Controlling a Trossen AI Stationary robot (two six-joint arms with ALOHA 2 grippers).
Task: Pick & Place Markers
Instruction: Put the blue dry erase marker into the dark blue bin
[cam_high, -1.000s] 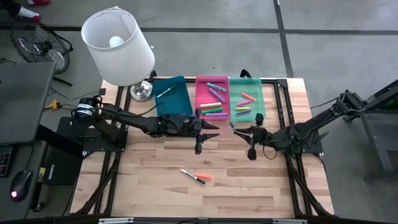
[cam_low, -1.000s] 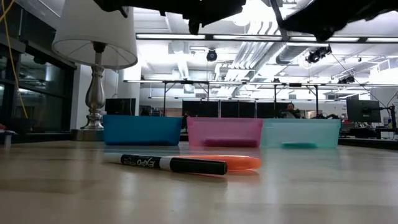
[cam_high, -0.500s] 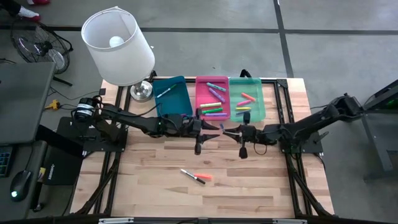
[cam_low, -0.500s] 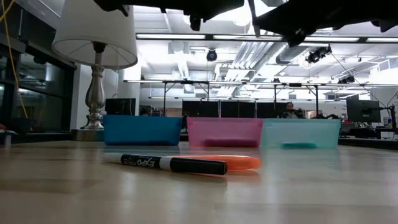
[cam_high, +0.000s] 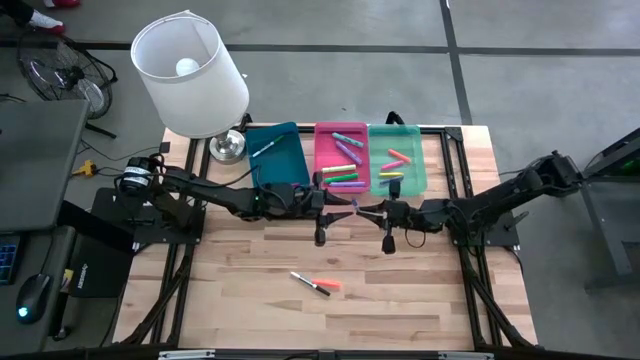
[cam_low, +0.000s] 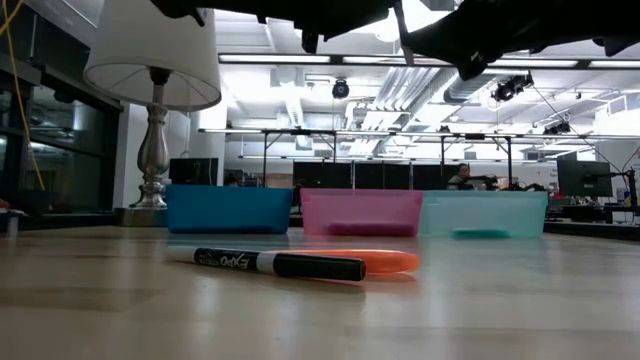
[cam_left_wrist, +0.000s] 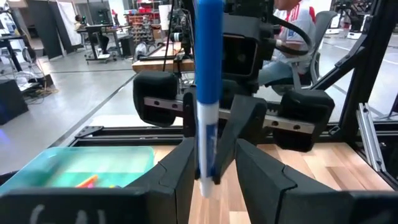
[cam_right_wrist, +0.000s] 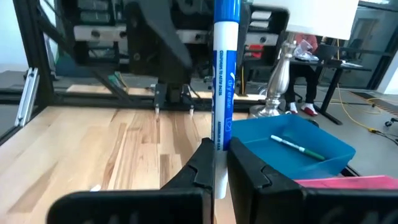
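A blue-capped marker with a white barrel (cam_right_wrist: 222, 93) stands upright above the table's middle, my right gripper (cam_right_wrist: 216, 165) shut on it. My left gripper (cam_left_wrist: 211, 155) is open and faces it level from the left. Its fingers stand on either side of the same marker (cam_left_wrist: 207, 106); I cannot tell whether they touch it. In the high view the two grippers meet nose to nose, the left gripper (cam_high: 346, 205) beside the right gripper (cam_high: 364, 211). A black marker (cam_high: 310, 283) and an orange marker (cam_high: 332, 285) lie on the table nearer the front. My right gripper pinches the marker's white barrel (cam_right_wrist: 219, 146) between its two fingers, below the printed part. The fingers reach in level from the table's right and lie across the marker. The marker stands upright, blue cap up, lifted clear of the table.
A blue tray (cam_high: 288, 165), a pink tray (cam_high: 324, 150) and a green tray (cam_high: 412, 170) stand in a row at the far edge, each with markers inside. A lamp (cam_high: 190, 75) stands at the far left. Bare wood lies around the two loose markers.
My right gripper has moved toward the table's left, toward my left gripper, swinging round with the upright blue marker. The marker now stands between my left gripper's open fingers.
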